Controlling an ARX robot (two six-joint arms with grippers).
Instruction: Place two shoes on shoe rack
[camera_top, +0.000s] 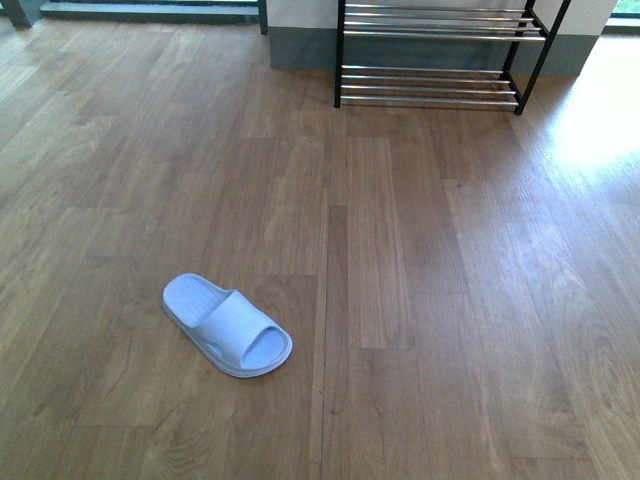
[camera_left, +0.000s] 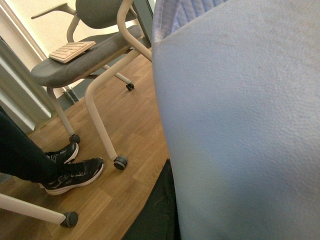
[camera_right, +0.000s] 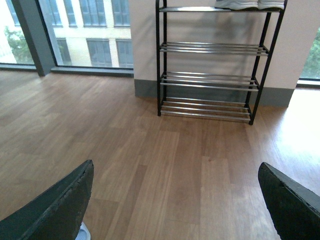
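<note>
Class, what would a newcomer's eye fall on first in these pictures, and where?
A lone pale blue slipper lies on the wood floor, near left in the front view. A black-framed shoe rack with chrome rods stands at the back, right of centre. In the left wrist view a pale blue surface close to the camera fills over half the picture.

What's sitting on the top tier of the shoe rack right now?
Some pale footwear rests on the shoe rack, top tier; only its lower edge shows, the picture edge cuts off the rest, so its type is unclear.
</note>
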